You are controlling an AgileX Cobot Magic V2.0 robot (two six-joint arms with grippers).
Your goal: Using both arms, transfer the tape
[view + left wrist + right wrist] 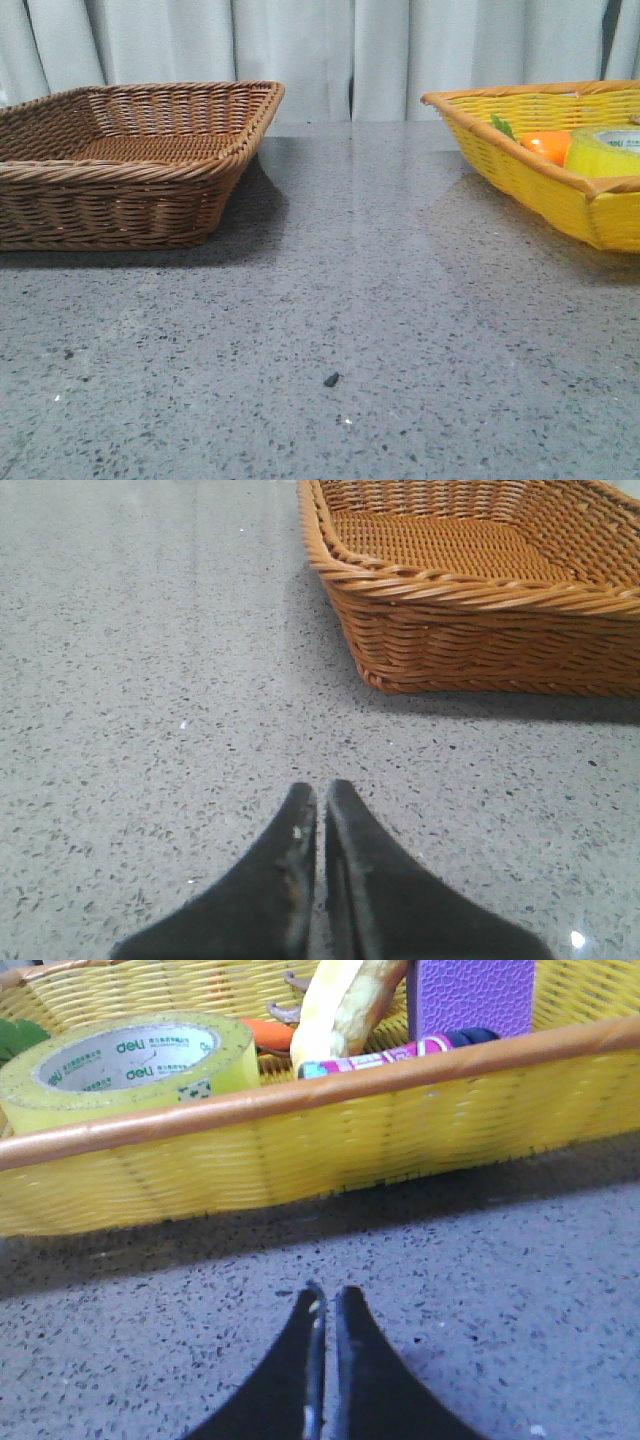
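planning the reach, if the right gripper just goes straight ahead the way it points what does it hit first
Most likely the near wall of the yellow basket, with the tape behind its rim. The right gripper is shut.

Speckled grey table point(330, 300): brown basket point(120, 165), yellow basket point(560, 190)

only readable text is on the tape point(130, 1065): its white inner core has "deli" printed in green, repeated around the ring, seen from the right wrist; there's smaller green print beside each logo, too tiny to read
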